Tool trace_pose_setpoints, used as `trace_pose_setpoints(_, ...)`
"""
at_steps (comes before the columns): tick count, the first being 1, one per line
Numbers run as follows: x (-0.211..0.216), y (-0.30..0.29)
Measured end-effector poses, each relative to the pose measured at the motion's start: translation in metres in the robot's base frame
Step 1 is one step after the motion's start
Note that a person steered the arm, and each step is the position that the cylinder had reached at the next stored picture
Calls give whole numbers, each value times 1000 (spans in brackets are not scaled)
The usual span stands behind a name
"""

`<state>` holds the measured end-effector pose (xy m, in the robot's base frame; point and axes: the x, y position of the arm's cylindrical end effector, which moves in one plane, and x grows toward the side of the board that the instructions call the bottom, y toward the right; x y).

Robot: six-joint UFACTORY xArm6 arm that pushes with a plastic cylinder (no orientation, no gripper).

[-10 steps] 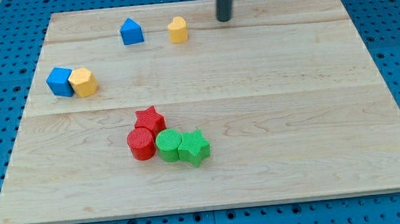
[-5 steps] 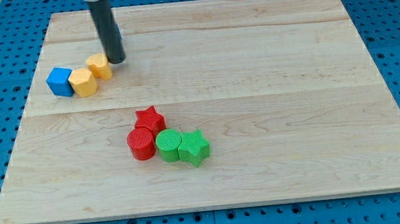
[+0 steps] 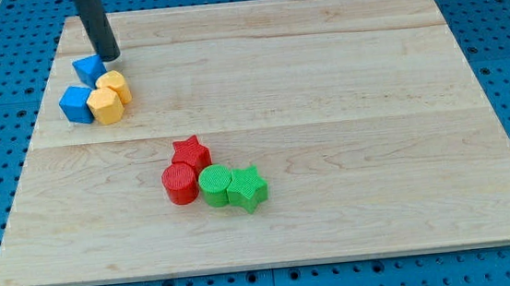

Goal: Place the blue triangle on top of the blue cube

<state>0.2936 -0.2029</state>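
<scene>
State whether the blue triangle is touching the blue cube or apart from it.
Touching: the blue triangle sits against the blue cube, at its upper edge.

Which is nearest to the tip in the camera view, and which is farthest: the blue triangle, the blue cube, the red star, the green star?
From my tip:
1. Blue triangle, just left of it.
2. Blue cube, lower left.
3. Red star, board's middle.
4. Green star, lower right of the red star.

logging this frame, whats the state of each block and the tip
tip: just above-right of blue triangle
blue triangle: above blue cube, touching it
blue cube: against yellow block
yellow block: between cube and yellow heart
yellow heart: beside triangle
red and green blocks: clustered mid-board
</scene>
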Motion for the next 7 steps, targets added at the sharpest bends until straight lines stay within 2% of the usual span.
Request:
trace_pose_setpoints(2,7,0)
trace_pose_setpoints(3,-22,-20)
trace_pose_setpoints(5,20,-11)
trace_pose_setpoints(7,-12,113)
